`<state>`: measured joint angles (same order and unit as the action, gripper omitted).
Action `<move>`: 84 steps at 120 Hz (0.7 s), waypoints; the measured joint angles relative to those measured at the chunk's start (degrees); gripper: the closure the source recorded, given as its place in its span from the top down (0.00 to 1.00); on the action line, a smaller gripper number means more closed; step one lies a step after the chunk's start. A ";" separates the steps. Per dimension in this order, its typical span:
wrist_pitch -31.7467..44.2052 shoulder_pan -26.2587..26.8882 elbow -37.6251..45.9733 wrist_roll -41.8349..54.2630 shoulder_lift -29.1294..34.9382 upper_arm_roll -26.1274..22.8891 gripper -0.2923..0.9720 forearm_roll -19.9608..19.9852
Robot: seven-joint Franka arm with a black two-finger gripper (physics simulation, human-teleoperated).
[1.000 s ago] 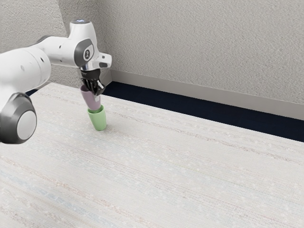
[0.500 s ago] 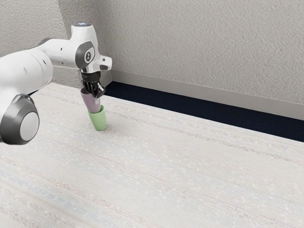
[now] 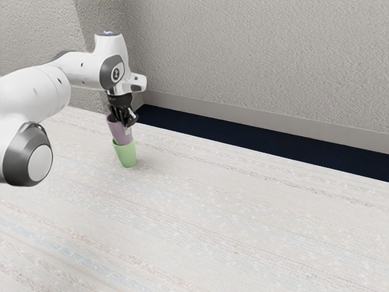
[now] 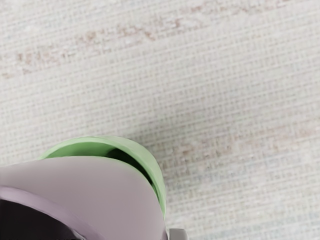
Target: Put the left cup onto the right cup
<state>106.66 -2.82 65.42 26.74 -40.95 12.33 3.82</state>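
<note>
The table lies open toward the exterior view's right and foreground. Its far edge runs near behind the cups, with dark floor and wall beyond. The gripper is clamped, fingers close together, on the purple cup at its rim. That cup leans, its base nested inside the green cup, which rests on the table.

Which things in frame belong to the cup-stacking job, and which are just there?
Job:
- purple cup, bottom end in the green cup's mouth
- green cup, standing on the table
- gripper, shut on the purple cup's rim

Just there:
- table
- wall
- dark floor behind the table
</note>
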 joint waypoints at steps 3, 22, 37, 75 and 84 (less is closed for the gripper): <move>0.00 0.00 0.00 -0.01 -0.02 0.05 0.15 0.04; 0.02 -0.08 0.00 -0.09 -0.16 0.28 0.15 0.18; 0.12 -0.09 0.02 -0.14 -0.34 0.36 0.15 0.21; 0.70 -0.35 0.09 -0.22 -0.90 0.39 0.15 0.47; 0.82 -0.37 0.09 -0.24 -1.05 0.39 0.15 0.60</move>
<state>107.49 -3.19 65.51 26.49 -42.00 12.72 4.42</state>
